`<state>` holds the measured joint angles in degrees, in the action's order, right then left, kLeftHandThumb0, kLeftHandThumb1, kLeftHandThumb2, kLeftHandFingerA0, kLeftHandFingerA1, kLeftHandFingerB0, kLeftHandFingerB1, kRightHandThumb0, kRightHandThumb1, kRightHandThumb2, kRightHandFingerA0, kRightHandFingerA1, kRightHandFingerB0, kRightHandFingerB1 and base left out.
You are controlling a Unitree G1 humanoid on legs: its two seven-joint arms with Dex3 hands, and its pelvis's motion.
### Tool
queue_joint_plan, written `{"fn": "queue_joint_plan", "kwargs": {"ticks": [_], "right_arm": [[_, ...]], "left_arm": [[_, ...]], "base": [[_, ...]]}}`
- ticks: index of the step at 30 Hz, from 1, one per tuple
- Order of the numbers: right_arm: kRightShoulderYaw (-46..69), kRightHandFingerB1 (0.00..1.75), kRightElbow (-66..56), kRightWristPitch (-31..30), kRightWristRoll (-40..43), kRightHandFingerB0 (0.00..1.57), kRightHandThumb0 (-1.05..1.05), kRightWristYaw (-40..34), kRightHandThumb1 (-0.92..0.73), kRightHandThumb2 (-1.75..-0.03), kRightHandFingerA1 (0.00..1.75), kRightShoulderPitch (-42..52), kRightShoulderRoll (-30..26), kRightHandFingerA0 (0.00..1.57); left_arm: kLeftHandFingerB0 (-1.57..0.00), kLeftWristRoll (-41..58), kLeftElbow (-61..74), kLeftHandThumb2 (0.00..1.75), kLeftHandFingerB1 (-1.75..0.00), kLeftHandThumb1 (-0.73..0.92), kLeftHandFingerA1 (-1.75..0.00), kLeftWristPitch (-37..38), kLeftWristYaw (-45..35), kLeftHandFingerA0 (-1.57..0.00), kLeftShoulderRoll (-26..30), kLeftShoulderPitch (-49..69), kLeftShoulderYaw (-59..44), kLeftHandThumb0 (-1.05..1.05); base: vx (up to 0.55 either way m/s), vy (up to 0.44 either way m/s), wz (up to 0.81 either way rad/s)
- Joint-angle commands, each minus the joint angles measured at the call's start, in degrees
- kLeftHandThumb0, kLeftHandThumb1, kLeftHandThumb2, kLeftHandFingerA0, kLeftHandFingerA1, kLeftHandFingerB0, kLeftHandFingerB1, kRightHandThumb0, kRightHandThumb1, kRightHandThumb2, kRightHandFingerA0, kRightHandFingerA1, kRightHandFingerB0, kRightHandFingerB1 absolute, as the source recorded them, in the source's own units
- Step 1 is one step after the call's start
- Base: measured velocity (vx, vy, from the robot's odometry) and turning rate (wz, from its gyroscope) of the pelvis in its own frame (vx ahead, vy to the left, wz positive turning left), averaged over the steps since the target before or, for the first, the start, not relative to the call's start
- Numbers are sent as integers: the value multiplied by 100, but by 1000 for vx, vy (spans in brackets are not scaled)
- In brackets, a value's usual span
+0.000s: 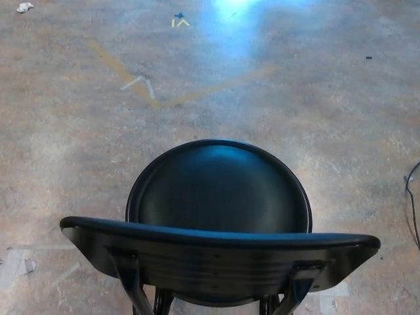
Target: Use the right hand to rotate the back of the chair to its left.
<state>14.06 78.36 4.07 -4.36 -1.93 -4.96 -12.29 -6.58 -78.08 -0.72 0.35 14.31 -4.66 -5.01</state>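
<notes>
From the head view, looking straight down, a black chair (220,230) fills the lower middle of the picture. Its round seat (220,187) is glossy and dished, catching a bluish sheen across its far half. Just nearer than the seat, the curved backrest (220,252) runs wide across the bottom of the frame, reaching out past the seat on both sides, its top edge a thin dark band and its ribbed face sloping down below that. Two dark metal struts (131,282) come up under the backrest, one toward each end, and disappear off the bottom edge.

Neither of the robot's hands shows anywhere here, left or right, so there is no telling whether the fingers are apart or together; nothing is touching the chair.

Around the chair lies a worn, mottled concrete floor (59,164). Beyond the seat, a faded yellow line (121,72) angles across the floor and meets a second one in a shallow V, with a short strip of pale tape (139,83) lying just beside the join. Farther off past the seat, a small yellow and blue mark (179,21) sits close to a bright patch of glare (230,16). Off to the far left of the chair, a crumpled white scrap (25,7) rests in the corner. To the right of the backrest, a thin black cable (412,200) loops at the edge of the frame. Left of the backrest, scuffed pale tape patches (18,266) cling to the floor
</notes>
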Motion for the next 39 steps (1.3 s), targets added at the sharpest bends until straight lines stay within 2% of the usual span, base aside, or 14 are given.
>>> {"fn": "queue_joint_plan", "kwargs": {"ticks": [1, 9, 10, 14, 16, 17, 18, 19, 21, 22, 23, 31, 38, 39], "right_arm": [[304, 30, -79, 441, 286, 18, -71, 87, -82, -65, 36, -246, -12, 21], [302, 28, -182, 1033, 151, 17, -80, -297, -78, -64, 32, -884, -346, 17], [359, 39, -271, 1355, 220, 9, -87, -209, -62, -98, 41, -1136, -486, 8], [552, 18, -467, 2085, 438, 11, -85, 135, -57, -94, 14, -1442, -591, 6], [535, 27, -554, 2376, 402, 0, -78, 144, -54, -96, 24, -1505, -610, 0], [429, 38, -656, 2539, 285, 0, -105, 77, -64, -102, 24, -1545, -662, 0], [399, 38, -684, 2588, 252, 0, -105, 58, -64, -102, 24, -1556, -677, 0], [314, 40, -812, 2824, 179, 0, -103, 75, -71, -65, 28, -1569, -711, 0], [273, 40, -853, 2933, 164, 0, -103, 85, -71, -65, 28, -1571, -725, 0], [116, 58, -1037, 3096, 13, 0, -103, 69, -58, -108, 57, -1543, -775, 0], [6, 48, -1184, 3245, -76, 0, -105, 72, -73, -66, 40, -1512, -807, 0], [-430, 13, -1783, 3746, -214, 0, -105, 208, -88, -49, 8, -1258, -893, 0], [-602, 7, -2033, 4042, -108, 0, -105, 356, -89, -41, 0, -1131, -1044, 0], [-675, 62, -2096, 4175, -243, 0, -105, 203, -66, -115, 61, -1099, -1107, 0]], "left_arm": [[-48, -121, -53, 63, -41, 77, -46, 0, 44, -54, 28, 1, -2, -46], [-47, -88, -40, 62, -41, 74, -48, -25, 17, -53, 24, -41, -37, -47], [-46, -71, -49, 62, -41, 74, -47, -6, 2, -53, 23, -32, -69, -46], [-46, -79, -60, 62, -40, 74, -45, -5, 9, -52, 17, -22, -88, -46], [-47, -81, -61, 62, -40, 74, -45, -14, 8, -53, 16, -21, -92, -47], [-47, -45, -60, 62, -40, 74, -45, -23, 3, -52, 13, -22, -132, -47], [-47, -35, -60, 62, -40, 74, -45, -26, 2, -52, 12, -22, -144, -47], [-47, -53, -57, 62, -41, 74, -47, -28, 11, -53, 13, -29, -129, -47], [-47, -66, -55, 62, -41, 74, -47, -28, 16, -53, 13, -31, -125, -47], [-46, -81, -46, 62, -41, 75, -47, -17, 11, -52, 14, -38, -103, -46], [-47, -154, -43, 62, -41, 76, -47, -16, 23, -54, 24, -55, -27, -45], [-48, -164, -51, 62, -41, 76, -47, 24, 46, -55, 49, -67, 13, -47], [-49, -94, -71, 62, -41, 75, -46, 17, 68, -57, 39, -47, -76, -45], [-49, -95, -71, 62, -41, 73, -46, 22, 48, -56, 47, -49, -84, -46]], "base": [[0, 0, 0], [0, 0, 0], [0, 0, 0], [0, 0, 0], [0, 0, 0], [0, 0, 0], [0, 0, 0], [0, 0, 0], [0, 0, 0], [0, 0, 0], [0, 0, 0], [0, 0, 0], [0, 0, 0], [0, 0, 0]]}}
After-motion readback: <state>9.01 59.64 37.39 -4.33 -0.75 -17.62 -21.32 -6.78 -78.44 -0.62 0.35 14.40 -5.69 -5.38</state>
